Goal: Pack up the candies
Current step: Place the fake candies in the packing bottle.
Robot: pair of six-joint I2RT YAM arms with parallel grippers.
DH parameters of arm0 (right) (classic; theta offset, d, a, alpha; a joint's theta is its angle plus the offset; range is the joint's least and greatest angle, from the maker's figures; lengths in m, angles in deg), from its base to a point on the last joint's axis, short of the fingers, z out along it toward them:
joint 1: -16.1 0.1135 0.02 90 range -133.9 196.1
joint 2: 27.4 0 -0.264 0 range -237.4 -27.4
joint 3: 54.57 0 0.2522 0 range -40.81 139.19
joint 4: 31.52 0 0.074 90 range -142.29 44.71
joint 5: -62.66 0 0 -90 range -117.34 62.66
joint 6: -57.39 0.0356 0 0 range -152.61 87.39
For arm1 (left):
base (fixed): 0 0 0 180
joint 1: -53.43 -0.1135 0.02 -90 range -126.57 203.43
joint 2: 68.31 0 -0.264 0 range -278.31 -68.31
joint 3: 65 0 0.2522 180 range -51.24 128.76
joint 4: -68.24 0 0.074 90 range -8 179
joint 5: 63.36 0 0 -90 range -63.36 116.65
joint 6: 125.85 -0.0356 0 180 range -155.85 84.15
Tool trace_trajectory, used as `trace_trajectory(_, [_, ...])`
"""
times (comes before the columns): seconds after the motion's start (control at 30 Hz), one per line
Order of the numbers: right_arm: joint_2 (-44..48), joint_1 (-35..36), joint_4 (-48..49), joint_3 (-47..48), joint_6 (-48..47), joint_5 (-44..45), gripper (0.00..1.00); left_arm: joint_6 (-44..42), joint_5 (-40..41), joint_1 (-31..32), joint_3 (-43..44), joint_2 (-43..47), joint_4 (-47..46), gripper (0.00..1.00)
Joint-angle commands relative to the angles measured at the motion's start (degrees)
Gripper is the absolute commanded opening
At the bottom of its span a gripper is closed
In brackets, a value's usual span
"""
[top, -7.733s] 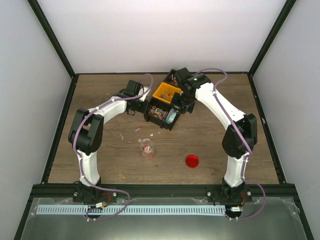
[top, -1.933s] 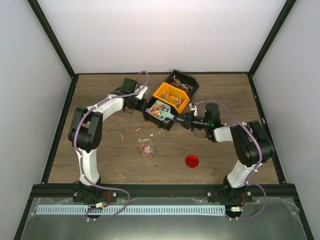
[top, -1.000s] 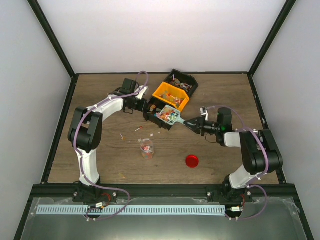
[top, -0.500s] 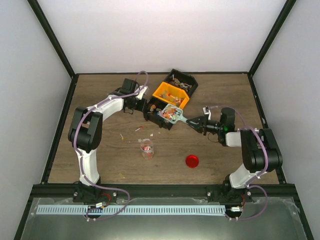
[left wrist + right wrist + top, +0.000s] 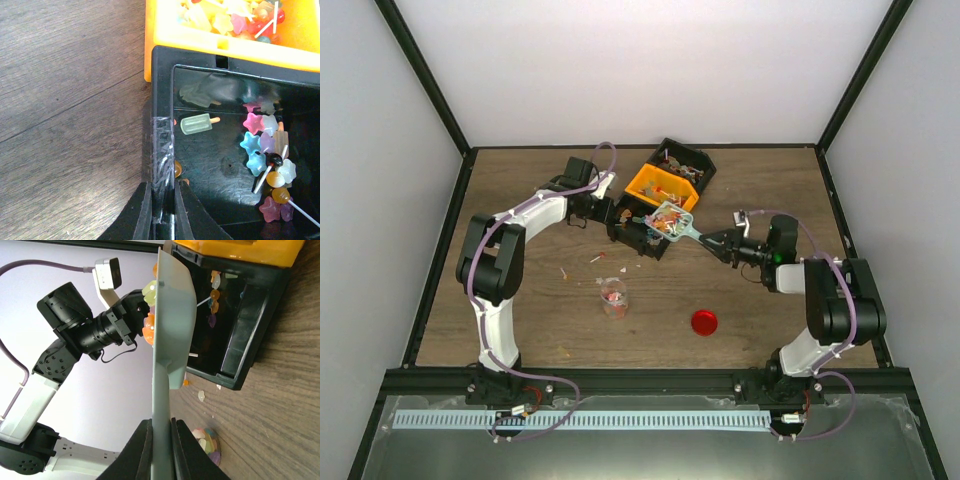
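Left wrist view: orange bin (image 5: 190, 40) cut off at 12 o'clock; black bin (image 5: 162, 90) cut off at 3 and 6 o'clock. Right wrist view: scoop (image 5: 172, 315) seen edge-on, hiding most of its candies (image 5: 148, 335). Top view: stray pieces (image 5: 596, 258) on the table (image 5: 520, 300) too small to identify.

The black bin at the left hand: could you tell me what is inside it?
A pale green popsicle candy and a cluster of star candies lie on its floor; overhead, the loaded scoop hides part of it.
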State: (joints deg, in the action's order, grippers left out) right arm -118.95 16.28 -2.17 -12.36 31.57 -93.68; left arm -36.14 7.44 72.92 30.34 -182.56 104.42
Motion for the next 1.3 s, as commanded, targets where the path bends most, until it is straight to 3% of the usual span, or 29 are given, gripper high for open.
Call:
trace_trajectory(0.0, [3.2, -0.4, -1.6, 1.5, -1.3, -2.7, 0.01, 0.8, 1.8, -0.6, -0.7, -1.8, 1.2, 0.04])
trace_trajectory(0.27, [11.2, -0.4, -5.0, -1.6, -1.1, -4.6, 0.01, 0.9, 1.8, -0.7, -0.5, -1.9, 1.2, 0.04])
trace_trajectory(0.5, [21.4, -0.5, -22.8, -1.3, -11.5, -4.6, 0.01, 1.2, 1.3, -0.6, -1.4, -1.6, 0.7, 0.04])
trace_trajectory(1.0, [39.4, 1.6, -31.7, -7.8, -9.8, -5.4, 0.01, 2.2, -1.0, -0.6, -2.5, -1.2, -0.2, 0.04])
trace_trajectory(1.27, [43.2, 8.4, -34.0, -9.1, -8.5, -2.2, 0.01, 2.6, -1.8, -0.5, -2.5, -1.6, -0.3, 0.04])
